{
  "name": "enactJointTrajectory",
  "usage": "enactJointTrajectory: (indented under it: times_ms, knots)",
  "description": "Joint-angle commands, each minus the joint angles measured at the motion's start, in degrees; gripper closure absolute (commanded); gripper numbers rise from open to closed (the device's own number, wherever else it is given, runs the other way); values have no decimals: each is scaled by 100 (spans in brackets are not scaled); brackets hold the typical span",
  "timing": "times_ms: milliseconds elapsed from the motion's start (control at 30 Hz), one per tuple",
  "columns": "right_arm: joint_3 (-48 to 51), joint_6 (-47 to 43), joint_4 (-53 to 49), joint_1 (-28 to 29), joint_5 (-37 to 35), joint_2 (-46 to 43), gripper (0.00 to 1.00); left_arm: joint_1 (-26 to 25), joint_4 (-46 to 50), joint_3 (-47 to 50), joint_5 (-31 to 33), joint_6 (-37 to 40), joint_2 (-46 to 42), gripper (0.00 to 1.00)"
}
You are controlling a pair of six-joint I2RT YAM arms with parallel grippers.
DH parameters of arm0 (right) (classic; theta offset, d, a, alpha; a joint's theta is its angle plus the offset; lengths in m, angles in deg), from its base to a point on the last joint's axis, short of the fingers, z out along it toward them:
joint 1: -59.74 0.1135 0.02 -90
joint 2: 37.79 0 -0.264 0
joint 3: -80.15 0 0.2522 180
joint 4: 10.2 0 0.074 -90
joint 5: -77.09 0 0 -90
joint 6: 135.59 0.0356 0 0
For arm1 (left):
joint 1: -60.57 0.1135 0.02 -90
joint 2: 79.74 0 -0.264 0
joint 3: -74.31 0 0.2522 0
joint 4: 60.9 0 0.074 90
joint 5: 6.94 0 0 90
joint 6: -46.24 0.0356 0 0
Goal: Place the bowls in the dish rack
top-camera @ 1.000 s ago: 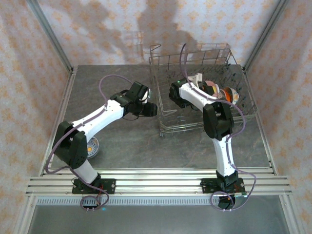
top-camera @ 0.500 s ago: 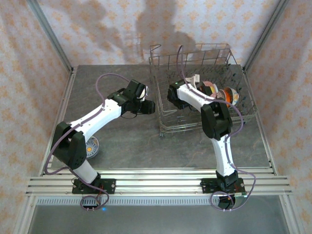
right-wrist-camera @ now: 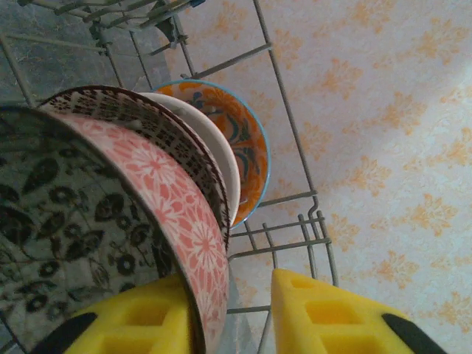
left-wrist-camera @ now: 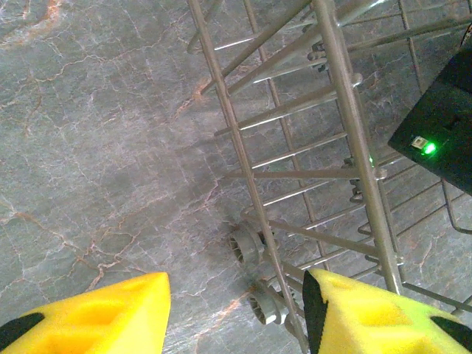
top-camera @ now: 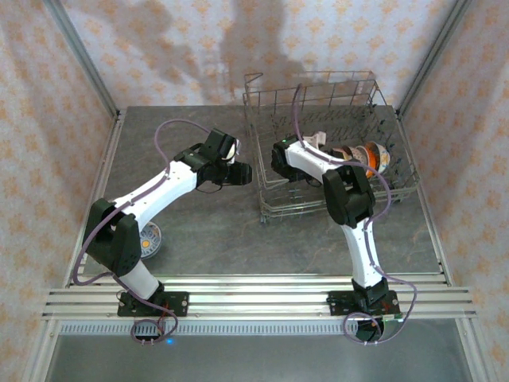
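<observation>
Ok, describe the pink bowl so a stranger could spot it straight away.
Look in the wire dish rack at the far right of the table, at the row of bowls standing on edge. The pink bowl ends that row: pink flowers outside, black leaves on grey inside.

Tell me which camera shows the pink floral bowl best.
Right wrist: the pink floral bowl stands on edge, close up, its rim between the fingers of the right hand. The top external camera gives a distant sliver inside the dish rack.
</observation>
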Motion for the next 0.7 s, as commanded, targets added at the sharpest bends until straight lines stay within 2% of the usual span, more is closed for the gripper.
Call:
enactJointTrajectory:
  times_ms: [0, 67, 233, 333, 467, 667]
  knots:
    - [-267, -24, -874, 5, 185, 87, 67, 84, -85, -182, 83, 56, 22, 49]
    - [-392, -79, -874, -2, 248, 174, 63, 94, -86, -171, 80, 61, 10, 49]
    - [-638, -215, -868, 3, 303, 321, 42, 138, -86, -149, 76, 43, 4, 49]
    - [-764, -314, -866, -3, 320, 281, 36, 178, -89, -148, 83, 40, -22, 49]
    - [-793, -409, -853, 2, 275, 85, 23, 238, -85, -183, 91, 63, -31, 48]
    - [-697, -863, -522, -2, 557, -173, 17, 279, -45, -279, 49, 107, 22, 46]
